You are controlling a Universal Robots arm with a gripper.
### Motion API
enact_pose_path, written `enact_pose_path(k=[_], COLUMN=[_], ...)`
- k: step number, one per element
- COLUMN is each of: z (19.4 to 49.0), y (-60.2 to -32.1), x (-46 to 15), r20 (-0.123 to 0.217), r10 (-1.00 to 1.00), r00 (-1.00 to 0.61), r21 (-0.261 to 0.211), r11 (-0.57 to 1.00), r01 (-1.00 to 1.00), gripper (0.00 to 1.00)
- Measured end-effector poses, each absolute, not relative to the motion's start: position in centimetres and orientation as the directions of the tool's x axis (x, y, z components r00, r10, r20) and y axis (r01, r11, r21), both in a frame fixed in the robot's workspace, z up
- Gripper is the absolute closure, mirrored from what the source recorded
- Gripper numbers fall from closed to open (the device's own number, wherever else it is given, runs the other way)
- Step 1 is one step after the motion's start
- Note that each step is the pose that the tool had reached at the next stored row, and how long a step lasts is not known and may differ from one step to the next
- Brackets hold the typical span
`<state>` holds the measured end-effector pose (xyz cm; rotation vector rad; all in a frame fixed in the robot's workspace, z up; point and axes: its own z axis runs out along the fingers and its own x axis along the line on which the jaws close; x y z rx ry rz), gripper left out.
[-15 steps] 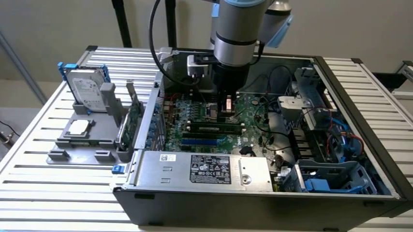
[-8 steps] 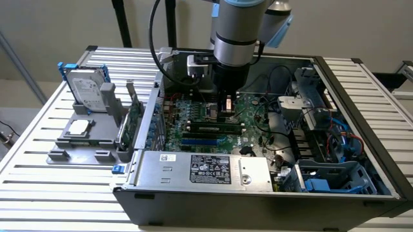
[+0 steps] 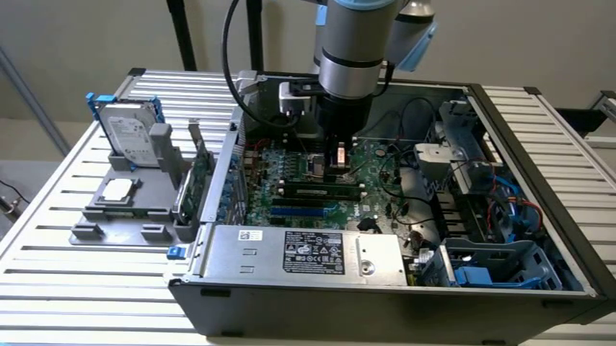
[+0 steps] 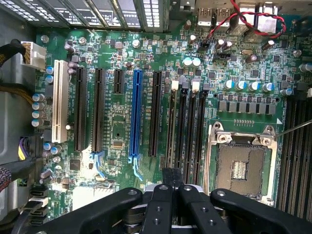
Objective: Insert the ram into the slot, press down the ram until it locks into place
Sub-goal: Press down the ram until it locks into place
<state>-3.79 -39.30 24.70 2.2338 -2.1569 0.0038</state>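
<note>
- Exterior view: gripper (image 3: 337,160) at frame centre, low inside open PC case (image 3: 539,216), over motherboard (image 3: 288,205). One ram (image 3: 322,192) stick stands in its slot just below it, not yet pressed down.
- Wrist view: fingers (image 4: 161,209) closed on nothing, above black slot (image 4: 183,122) mid-frame.
- Risk: slight misalignment w/ slot could jam the stick or bend end clips.

A plain beige wall (image 3: 77,36) stands behind a slatted metal table (image 3: 58,216).

The power supply (image 3: 308,254) label's print is too small to read.
</note>
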Motion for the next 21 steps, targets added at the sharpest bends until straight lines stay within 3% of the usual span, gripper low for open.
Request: enact_pose_path(k=[21], z=[23.5], y=[-39.1], x=[-4.2], r20=[0.027], r10=[-0.999], r00=[0.035], r21=[0.023], r11=[-0.035], r01=[-0.999], gripper=[0.89])
